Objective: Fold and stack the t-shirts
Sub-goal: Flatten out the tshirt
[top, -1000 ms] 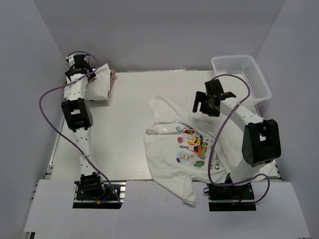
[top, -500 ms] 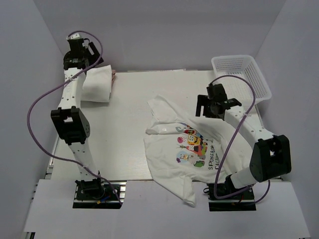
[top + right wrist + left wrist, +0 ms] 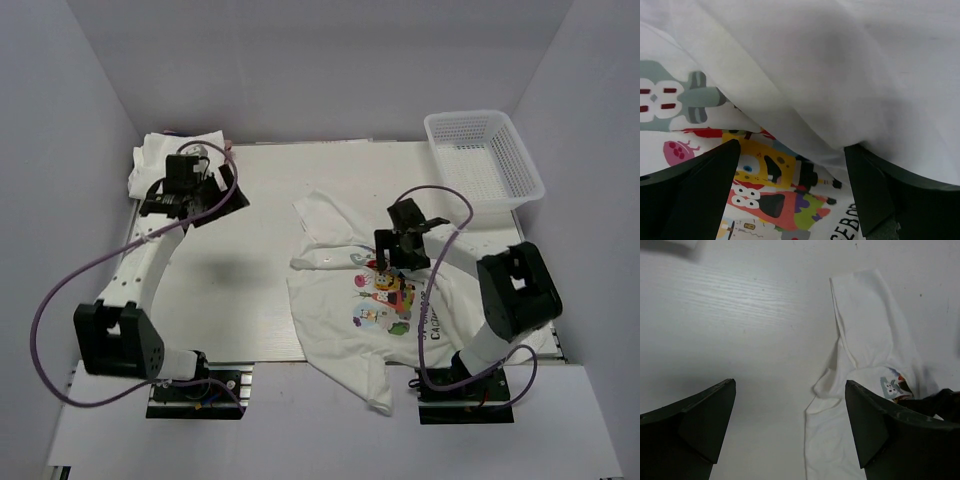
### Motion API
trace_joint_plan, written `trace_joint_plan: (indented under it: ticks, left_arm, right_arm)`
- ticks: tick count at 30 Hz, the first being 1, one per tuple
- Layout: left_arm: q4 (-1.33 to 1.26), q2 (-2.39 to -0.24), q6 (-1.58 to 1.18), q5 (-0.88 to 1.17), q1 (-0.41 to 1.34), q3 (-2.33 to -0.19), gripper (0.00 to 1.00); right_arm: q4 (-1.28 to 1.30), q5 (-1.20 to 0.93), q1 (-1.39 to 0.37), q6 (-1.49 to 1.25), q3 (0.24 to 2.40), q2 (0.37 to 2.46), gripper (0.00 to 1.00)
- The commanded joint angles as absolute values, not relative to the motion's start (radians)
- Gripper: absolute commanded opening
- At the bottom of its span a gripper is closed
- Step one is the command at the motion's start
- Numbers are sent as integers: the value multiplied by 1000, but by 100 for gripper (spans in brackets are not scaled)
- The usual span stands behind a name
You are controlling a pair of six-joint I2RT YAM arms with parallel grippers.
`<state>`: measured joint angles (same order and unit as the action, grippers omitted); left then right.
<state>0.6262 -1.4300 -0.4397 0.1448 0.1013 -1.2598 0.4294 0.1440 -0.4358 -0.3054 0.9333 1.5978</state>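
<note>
White printed t-shirt (image 3: 325, 320) lies rumpled on table (image 3: 250, 280), top edge folded over the print. R gripper (image 3: 400, 245) sits low over the print, jaws wide, nothing held. R arm (image 3: 510, 290) + purple cable (image 3: 440, 189) cross shirt's right side. L gripper (image 3: 195, 205) is left of shirt, jaws wide, empty. Folded white bundle (image 3: 165, 150) is far-left of shirt, mesh basket (image 3: 485, 155) far-right. Count: at least 3 t-shirts, 1 basket, 2 cables.

My white table (image 3: 255, 260): printed t-shirt (image 3: 340, 310) lies rumpled, print up, from centre toward 4 o'clock, with one corner past the near edge. Folded t-shirt bundle (image 3: 160, 150) sits in the 11 o'clock corner. Mesh basket (image 3: 480, 165) sits in the 1 o'clock corner.
</note>
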Motion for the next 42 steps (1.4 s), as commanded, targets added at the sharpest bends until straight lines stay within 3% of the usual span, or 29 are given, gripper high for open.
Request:
trace_joint_plan:
  ticks: [1, 10, 15, 25, 32, 37, 42]
  left_arm:
    - [635, -1260, -497, 99, 95, -1182, 100]
    - [724, -1279, -517, 52, 69, -1144, 100]
    - [704, -1406, -551, 52, 89, -1178, 100]
    - [566, -1710, -551, -83, 107, -1299, 100]
    - [586, -1957, -572, -37, 149, -1483, 95]
    - [571, -2074, -572, -113, 149, -1581, 84]
    - [604, -2184, -552, -104, 149, -1703, 65]
  right_arm:
    - [327, 84, -492, -284, 1001, 1689, 90]
    - [293, -41, -623, -276, 1358, 1983, 90]
    - [372, -66, -612, -336, 1489, 1970, 90]
    - [546, 190, -520, -429, 1290, 1576, 90]
    - [643, 259, -419, -492, 1149, 1467, 90]
    - [656, 296, -333, -512, 1094, 1427, 90]
    - [698, 291, -299, -511, 1057, 1417, 90]
